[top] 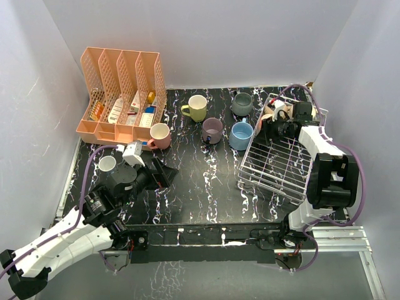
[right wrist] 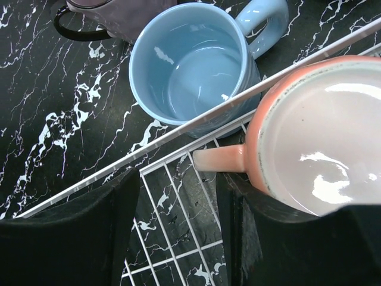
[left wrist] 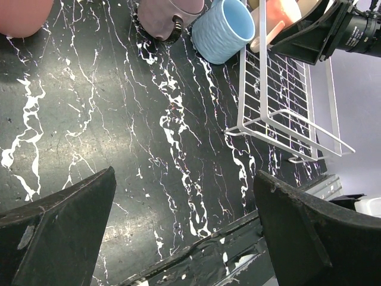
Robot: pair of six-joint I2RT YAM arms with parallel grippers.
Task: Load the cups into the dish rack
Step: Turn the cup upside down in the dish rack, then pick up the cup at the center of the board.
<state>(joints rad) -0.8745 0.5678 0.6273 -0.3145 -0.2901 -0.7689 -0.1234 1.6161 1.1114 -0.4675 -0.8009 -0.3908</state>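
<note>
The dish rack (top: 278, 165) is a rectangular grid of thin silver-white wire with low raised sides, standing on the black, white-veined marble-pattern bench (top: 206, 187). In its far left corner sits one glossy salmon mug (right wrist: 315, 137) with a pale inside, on its side, its handle pointing along the rack floor. The right arm hides whether more mugs are there.

Six round, handled ceramic mugs stand on the bench, all left of the rack:
- The light blue mug (right wrist: 190, 65) is touching or just beside the rack's left rail.
- The mauve mug (top: 212, 130) is next to it on the left.
- The grey mug (top: 242, 104) is off the rack's far left corner.
- The yellow-green mug (top: 197, 107) is left of the grey one.
- The pink mug (top: 160, 135) and white mug (top: 107, 164) are well apart from the rack.

A peach plastic slotted organizer (top: 122, 94), farthest left of the rack, has four compartments holding small packets.

The right tool (right wrist: 178, 179) hovers over the rack's far left corner, spread. Wire and the mug's handle show between its fingers, and the salmon mug is against the right one. The left tool (left wrist: 184, 173) is spread wide over bare bench, well left of the rack.
</note>
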